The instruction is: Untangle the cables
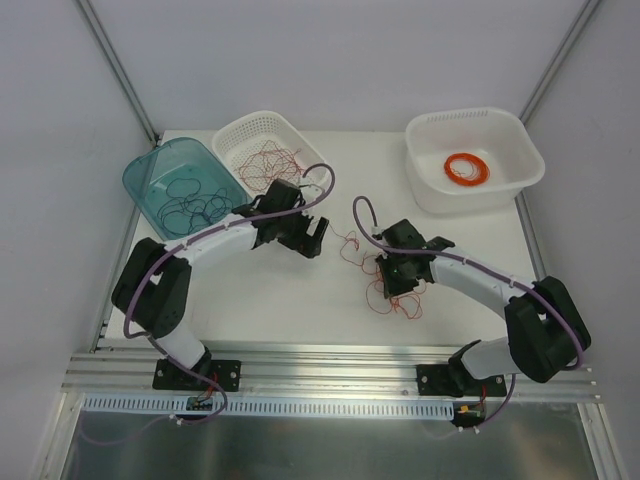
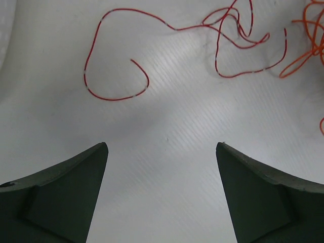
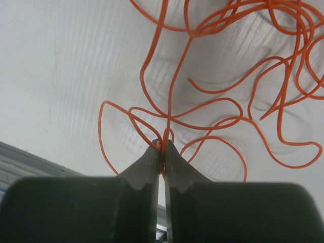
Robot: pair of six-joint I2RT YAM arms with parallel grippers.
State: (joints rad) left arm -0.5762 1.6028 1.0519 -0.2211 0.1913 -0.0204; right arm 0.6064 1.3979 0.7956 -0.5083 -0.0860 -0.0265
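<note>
Near the middle of the table (image 1: 270,300), a bit right of centre, the loose tangle of cables (image 1: 352,247) lies flat, with its long axis running roughly far-left to near-right. The right gripper (image 3: 163,147) sits right on top of its near end, fingers squeezed together on several bunched orange strands (image 3: 173,86). One of them runs straight away from the tips into the rest of the loops. The right arm comes in from the near right corner, elbow out to the right and forearm reaching left.

Just left of the tangle, the left gripper (image 2: 162,147) hovers over bare table with its fingers spread wide and nothing between them. A thin red cable (image 2: 116,76) curls ahead of it.

Farther back on the left there's a teal bin (image 1: 140,180) with dark cables (image 1: 195,200) in it. Next to it is a white basket (image 1: 235,135) holding red cables (image 1: 272,158). Far right is a white tub (image 1: 520,150) with a neat orange coil (image 1: 467,169).
</note>
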